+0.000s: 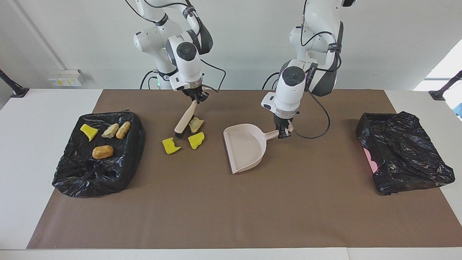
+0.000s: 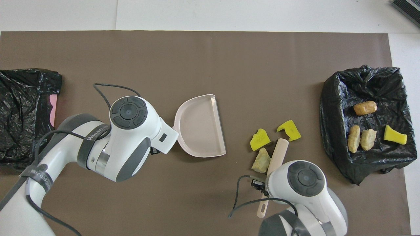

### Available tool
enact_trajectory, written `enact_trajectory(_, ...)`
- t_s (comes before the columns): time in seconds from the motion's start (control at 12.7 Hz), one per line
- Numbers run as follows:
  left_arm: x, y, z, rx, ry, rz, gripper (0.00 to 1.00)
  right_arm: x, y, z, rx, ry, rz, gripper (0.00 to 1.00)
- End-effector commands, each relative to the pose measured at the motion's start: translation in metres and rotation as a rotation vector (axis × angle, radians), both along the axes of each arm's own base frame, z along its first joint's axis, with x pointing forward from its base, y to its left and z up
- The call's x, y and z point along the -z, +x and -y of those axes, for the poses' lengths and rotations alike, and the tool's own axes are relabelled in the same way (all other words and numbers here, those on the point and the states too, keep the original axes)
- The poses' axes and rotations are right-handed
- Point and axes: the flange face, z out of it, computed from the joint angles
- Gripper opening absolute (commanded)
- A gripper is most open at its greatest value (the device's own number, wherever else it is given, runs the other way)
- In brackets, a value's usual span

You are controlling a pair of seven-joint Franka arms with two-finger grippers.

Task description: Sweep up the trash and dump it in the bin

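Observation:
My right gripper (image 1: pixel 197 99) is shut on the handle of the beige brush (image 1: pixel 183 122), whose black bristles touch the mat. A tan trash lump (image 1: pixel 196 124) lies against the brush. Two yellow sponge chunks (image 1: pixel 170 146) (image 1: pixel 196 140) lie just past the bristles, on either side of them. My left gripper (image 1: pixel 284 133) is shut on the handle of the beige dustpan (image 1: pixel 243 148). The pan's open mouth faces these scraps across a short gap. In the overhead view the brush (image 2: pixel 277 154) lies between the lump (image 2: pixel 261 160) and one chunk (image 2: pixel 289 129). The bin (image 1: pixel 90 177), lined with a black bag, holds several scraps.
A second black-bagged bin (image 1: pixel 400 151) stands at the left arm's end of the table, with some pink showing at its edge. The brown mat (image 1: pixel 231 216) covers the table's middle. A loose cable hangs from each wrist.

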Motion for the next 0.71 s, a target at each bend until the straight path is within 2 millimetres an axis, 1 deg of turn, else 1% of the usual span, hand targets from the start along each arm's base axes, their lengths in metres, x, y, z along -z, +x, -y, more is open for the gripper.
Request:
enact_trajectory(0.0,0.003,-0.017,-0.012,0.017,0.013,0.013,0.00,-0.008,0.050,-0.019,0.022,0.008,-0.025,0.00)
enact_trajectory(0.08,0.003,-0.018,-0.011,0.015,0.012,0.015,0.00,-0.013,0.061,-0.024,0.024,0.011,-0.022,0.00)
enact_trajectory(0.16,0.004,-0.018,-0.012,0.009,0.013,0.012,0.00,-0.008,0.068,-0.035,0.016,0.013,-0.032,0.00)
enact_trajectory(0.24,0.005,-0.019,-0.014,0.000,0.017,0.006,0.00,-0.005,0.075,-0.039,0.008,0.027,-0.039,0.00)
enact_trajectory(0.31,0.006,-0.018,-0.016,-0.010,0.012,0.006,0.00,-0.006,0.081,-0.046,-0.025,0.045,-0.038,0.00)
enact_trajectory(0.47,0.009,-0.020,-0.017,-0.021,0.010,0.001,0.00,-0.012,0.085,-0.069,-0.060,0.099,-0.038,0.00)
enact_trajectory(0.63,0.010,-0.023,-0.019,-0.040,0.009,-0.005,0.00,-0.027,0.090,-0.070,-0.059,0.107,-0.047,0.00)
